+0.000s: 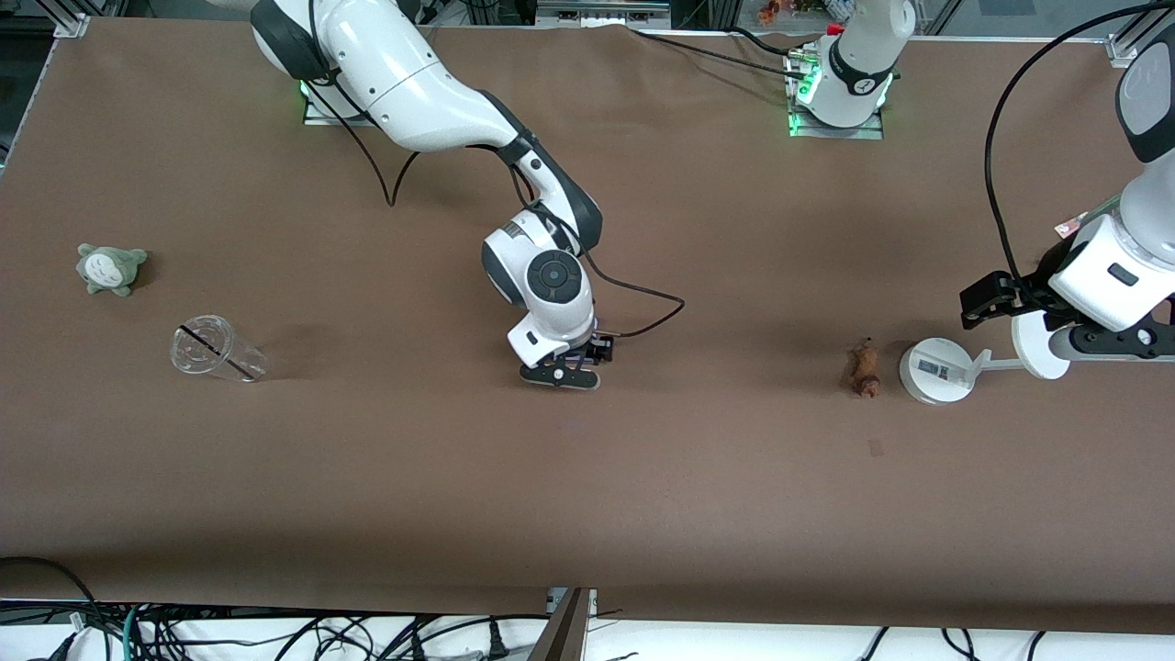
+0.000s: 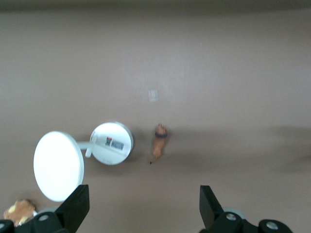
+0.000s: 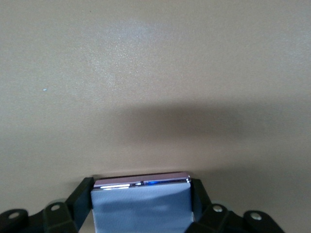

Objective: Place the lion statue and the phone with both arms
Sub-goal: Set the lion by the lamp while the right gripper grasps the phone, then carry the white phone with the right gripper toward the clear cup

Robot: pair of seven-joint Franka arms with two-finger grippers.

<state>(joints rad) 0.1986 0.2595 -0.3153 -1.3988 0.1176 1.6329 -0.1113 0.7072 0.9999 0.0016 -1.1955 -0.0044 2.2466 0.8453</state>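
The phone [image 3: 141,208], a pale lavender slab with a shiny edge, is clamped between the fingers of my right gripper [image 3: 141,187]. In the front view that gripper [image 1: 562,372] is low over the middle of the table, and the phone is mostly hidden under the hand. The lion statue [image 1: 863,367], tiny and orange-brown, lies on the table toward the left arm's end; it also shows in the left wrist view [image 2: 159,141]. My left gripper [image 1: 1056,321] is open and empty [image 2: 144,194], up over the white stand's disc, apart from the lion.
A white round-based stand [image 1: 936,370] with a disc [image 2: 58,165] sits right beside the lion. A brown plush [image 2: 19,211] lies under the left hand. A clear cup [image 1: 216,349] on its side and a grey-green plush [image 1: 110,268] are toward the right arm's end.
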